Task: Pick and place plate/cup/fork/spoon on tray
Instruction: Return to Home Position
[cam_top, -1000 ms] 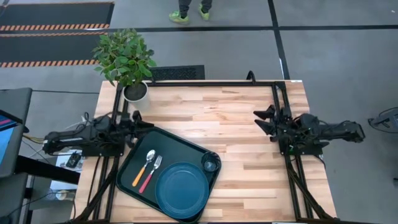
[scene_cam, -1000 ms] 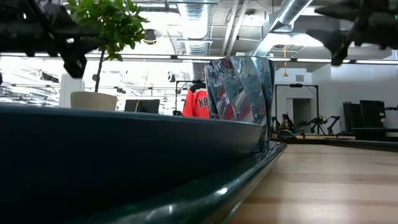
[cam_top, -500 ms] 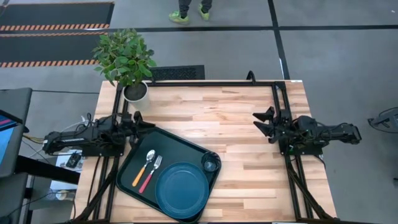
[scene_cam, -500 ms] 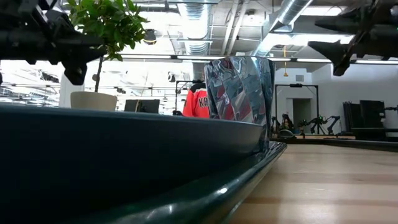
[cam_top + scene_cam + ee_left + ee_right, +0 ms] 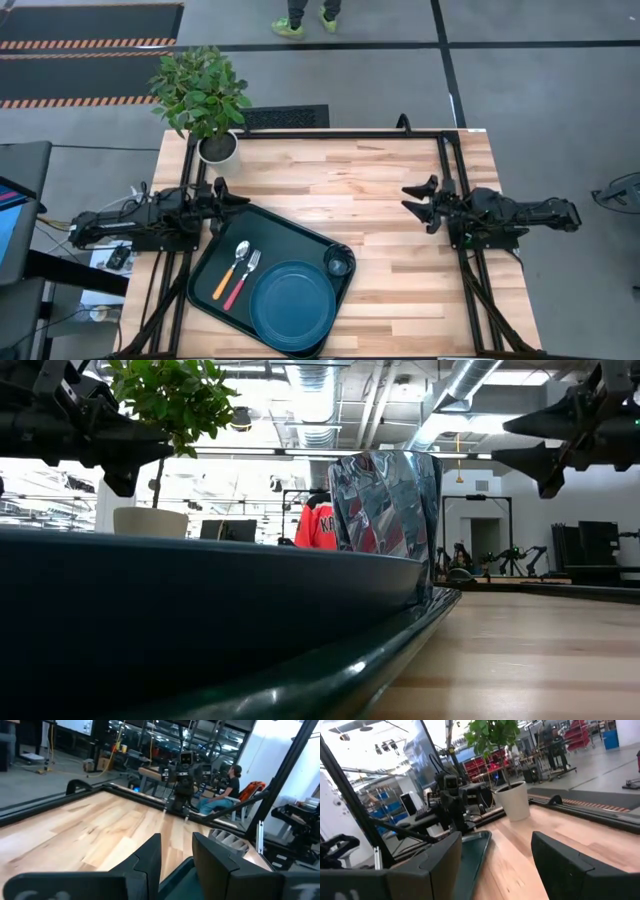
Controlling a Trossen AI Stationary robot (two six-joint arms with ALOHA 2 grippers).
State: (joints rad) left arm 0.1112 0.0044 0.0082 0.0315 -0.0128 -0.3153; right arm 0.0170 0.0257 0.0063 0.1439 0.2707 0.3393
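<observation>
The dark-green tray (image 5: 212, 262) lies at the table's near left. On it rest the dark-blue plate (image 5: 292, 306), the small cup (image 5: 338, 265) at the tray's right corner, the orange-handled spoon (image 5: 228, 270) and the pink-red-handled fork (image 5: 243, 279), side by side left of the plate. My left gripper (image 5: 243, 199) hovers over the tray's far left edge, slightly open and empty. My right gripper (image 5: 405, 199) hovers over bare wood right of centre, open and empty. In the low view the cup (image 5: 385, 520) stands behind the plate's rim (image 5: 200, 600).
A white pot with a green plant (image 5: 217, 148) stands at the table's far left corner. Bare wood lies between the tray and my right gripper. A person in red (image 5: 318, 525) is in the room beyond, and feet (image 5: 305, 22) show on the floor past the far edge.
My right gripper has gone a little toward the table's left edge and has sunk slightly, its fingers now pointing level. The things on the tray have stayed where they were.
</observation>
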